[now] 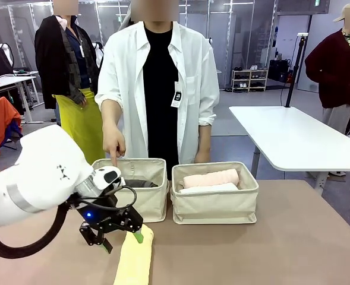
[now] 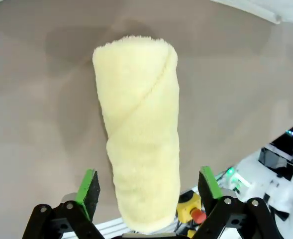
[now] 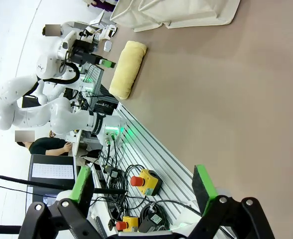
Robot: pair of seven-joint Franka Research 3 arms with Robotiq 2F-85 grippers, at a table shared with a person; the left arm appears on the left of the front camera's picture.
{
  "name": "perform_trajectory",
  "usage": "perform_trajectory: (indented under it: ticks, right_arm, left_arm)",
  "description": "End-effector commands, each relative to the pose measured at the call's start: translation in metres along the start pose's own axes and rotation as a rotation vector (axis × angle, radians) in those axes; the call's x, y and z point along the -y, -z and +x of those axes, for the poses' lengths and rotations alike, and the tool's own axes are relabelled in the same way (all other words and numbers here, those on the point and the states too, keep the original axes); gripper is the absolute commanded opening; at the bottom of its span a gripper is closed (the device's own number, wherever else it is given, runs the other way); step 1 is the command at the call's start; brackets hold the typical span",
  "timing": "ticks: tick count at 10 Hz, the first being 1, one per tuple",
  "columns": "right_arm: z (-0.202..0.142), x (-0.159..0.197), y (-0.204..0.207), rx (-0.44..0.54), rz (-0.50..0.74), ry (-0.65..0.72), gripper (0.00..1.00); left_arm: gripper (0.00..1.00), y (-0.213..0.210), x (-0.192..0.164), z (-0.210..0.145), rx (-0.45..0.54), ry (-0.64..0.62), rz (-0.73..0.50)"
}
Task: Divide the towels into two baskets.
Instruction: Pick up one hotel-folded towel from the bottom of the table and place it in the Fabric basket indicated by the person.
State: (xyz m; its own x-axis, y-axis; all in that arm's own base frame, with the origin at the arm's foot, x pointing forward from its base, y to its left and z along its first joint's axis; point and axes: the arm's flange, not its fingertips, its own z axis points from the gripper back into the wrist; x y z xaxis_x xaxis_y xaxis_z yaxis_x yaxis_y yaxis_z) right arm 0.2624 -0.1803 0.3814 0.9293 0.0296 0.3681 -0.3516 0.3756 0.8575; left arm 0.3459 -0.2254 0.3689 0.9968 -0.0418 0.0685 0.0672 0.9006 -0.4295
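Left gripper (image 1: 122,238) spread wide over pale yellow towel (image 1: 134,261), not gripping.
Yellow roll lies on the table (image 1: 281,237) in front of left basket (image 1: 144,196), between the green pads (image 2: 88,186). Dark grey towel (image 1: 140,183) in left basket; peach-pink towel (image 1: 210,178) and white towel (image 1: 209,189) in right basket (image 1: 215,205). Person's hand (image 1: 113,141) points into left basket. Right gripper (image 3: 144,185) wide, empty, above the table.

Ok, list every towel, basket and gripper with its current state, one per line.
pale yellow towel: rolled, lying on the table.
dark grey towel: in the left basket.
peach-pink towel: in the right basket.
white towel: in the right basket, beside the peach-pink one.
left gripper: open, astride the yellow towel.
right gripper: open, empty.
person's hand: pointing into the left basket.
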Motion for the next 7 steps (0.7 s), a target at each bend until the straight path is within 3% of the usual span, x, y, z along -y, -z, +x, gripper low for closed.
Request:
perform_trajectory:
  ticks: [1, 3, 7]
  right_arm:
    - [0.002, -0.003, 0.002, 0.011, 0.003, -0.017, 1.0]
    - [0.002, -0.003, 0.002, 0.011, 0.003, -0.017, 1.0]
    - [0.002, -0.003, 0.002, 0.011, 0.003, -0.017, 1.0]
  left_arm:
    - [1.0, 0.022, -0.014, -0.03, 0.084, -0.031, 0.02]
    - [1.0, 0.036, -0.02, -0.028, 0.118, -0.048, 0.06]
    - [1.0, 0.054, -0.019, -0.034, 0.055, -0.038, 0.022]
